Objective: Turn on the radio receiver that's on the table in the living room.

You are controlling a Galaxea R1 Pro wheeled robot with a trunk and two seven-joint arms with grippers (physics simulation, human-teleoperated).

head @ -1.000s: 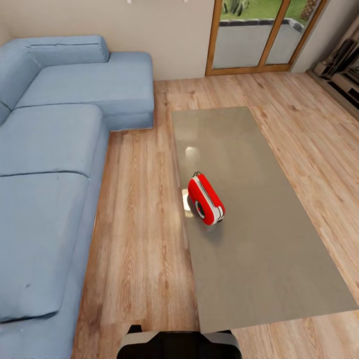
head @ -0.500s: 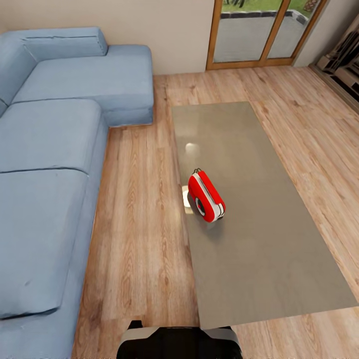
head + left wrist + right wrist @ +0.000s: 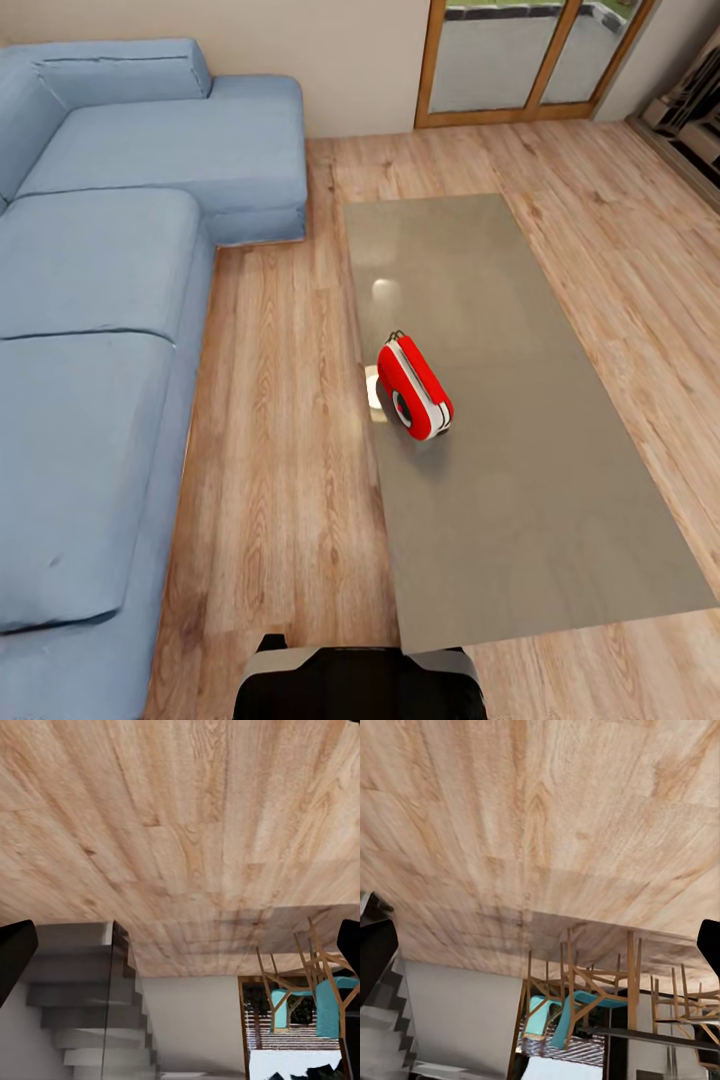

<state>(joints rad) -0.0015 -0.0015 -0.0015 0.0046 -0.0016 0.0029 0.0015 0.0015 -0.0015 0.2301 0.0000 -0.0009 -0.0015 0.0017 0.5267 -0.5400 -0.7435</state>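
Light wood plank flooring [image 3: 280, 420] fills the living room seen from the head camera, with a beige wall [image 3: 330, 50] at the far end and wood-framed glass doors [image 3: 520, 60] set into it toward the right. Along the left side runs a blue sectional sofa [image 3: 90, 330], its chaise end reaching toward the far wall. To the right of the sofa, across a strip of bare floor, stands the long low coffee table [image 3: 520, 500] with a glossy grey-beige top that catches pale reflections. On that top, close to the edge nearest the sofa and roughly midway along its length, sits the radio receiver [image 3: 414, 387]: a small red rounded box with a white band, a thin handle on top, and a round dark dial on the end facing the camera. It stands upright and alone on the table. At the bottom edge of the head view, the robot's dark body [image 3: 360, 685] is partly visible. In the left wrist view, black fingertips [image 3: 15, 956] sit at opposite edges, spread wide apart and holding nothing, above plank flooring with a grey staircase [image 3: 75, 1012] beyond. In the right wrist view, dark fingertips [image 3: 376, 949] are likewise far apart and empty, with wooden chairs with teal seats [image 3: 577, 1001] beyond.
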